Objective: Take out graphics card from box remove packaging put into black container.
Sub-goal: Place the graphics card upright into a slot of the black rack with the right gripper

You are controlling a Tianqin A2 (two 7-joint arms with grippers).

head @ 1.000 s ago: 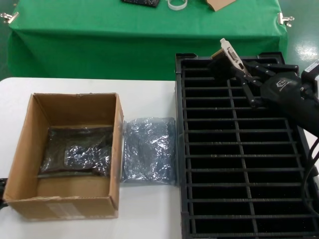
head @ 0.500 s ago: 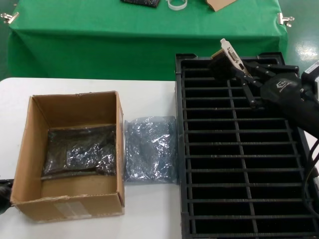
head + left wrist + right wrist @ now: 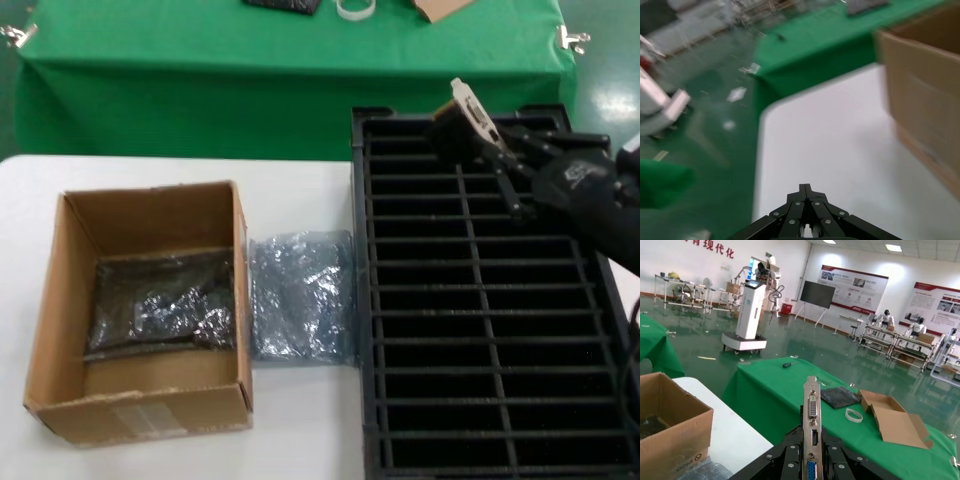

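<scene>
Since the earlier frames, the right gripper [image 3: 492, 140] with the card [image 3: 465, 120] is shifting slightly rightward in the head view, and the box [image 3: 140, 310] is sitting a little more turned at lower left. Filling the right half of the frame, the black container [image 3: 480, 300] is lying on the white table [image 3: 300, 430], its slots showing nothing inside. Behind, a green table [image 3: 290, 70] is spanning the top. The box is holding a dark bagged item [image 3: 160, 305]. Between box and container, the packaging [image 3: 300, 295] is lying flat, touching the container's edge. At upper right, the right gripper's fingers are clamping the card over the container's far end, bracket tilted up. In the left wrist view, the left gripper [image 3: 805, 231] is hanging beside the box [image 3: 925, 85], fingers pressed together on nothing.
</scene>
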